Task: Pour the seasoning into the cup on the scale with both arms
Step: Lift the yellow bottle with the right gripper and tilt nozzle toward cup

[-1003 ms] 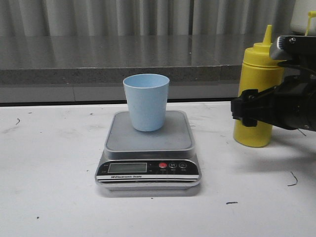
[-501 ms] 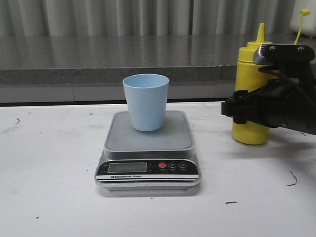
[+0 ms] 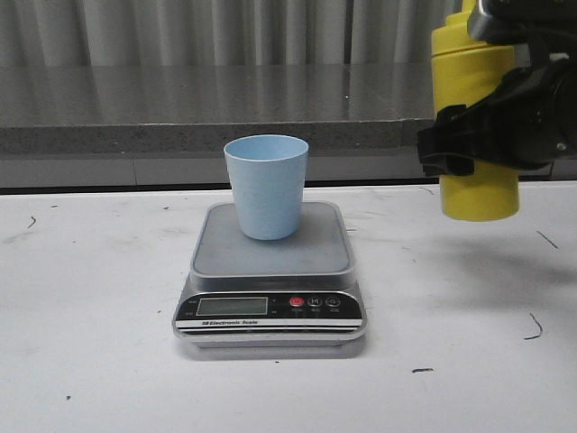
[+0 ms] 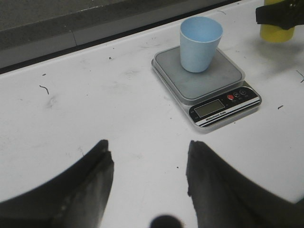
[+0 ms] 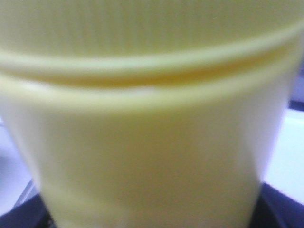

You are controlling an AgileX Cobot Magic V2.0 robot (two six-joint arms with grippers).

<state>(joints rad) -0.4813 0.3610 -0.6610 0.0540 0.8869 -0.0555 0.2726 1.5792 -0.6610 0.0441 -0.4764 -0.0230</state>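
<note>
My right pincer (image 3: 469,149) is clenched around the yellow seasoning bottle (image 3: 476,86), gripping it across the lower body and holding it upright, clear of the white table (image 3: 90,343). The bottle's base hangs in the air to the right of the scale, and its top runs out of the front view, so I cannot see the nozzle. In my right wrist view the bottle (image 5: 152,118) fills almost everything, a blurred yellow wall with a ridge around it.

My left pincer (image 4: 149,180) is released, its two dark fingers (image 4: 90,180) spread wide with bare table between them, well apart from the scale and holding nothing.

The light blue cup (image 3: 266,185) stands upright on the rear half of the scale's (image 3: 270,271) grey platform. The scale sits flat on the table, its display and its red and two dark buttons facing the front.

Behind the table runs a grey speckled ledge (image 3: 180,117) with a pale ribbed wall above it.
</note>
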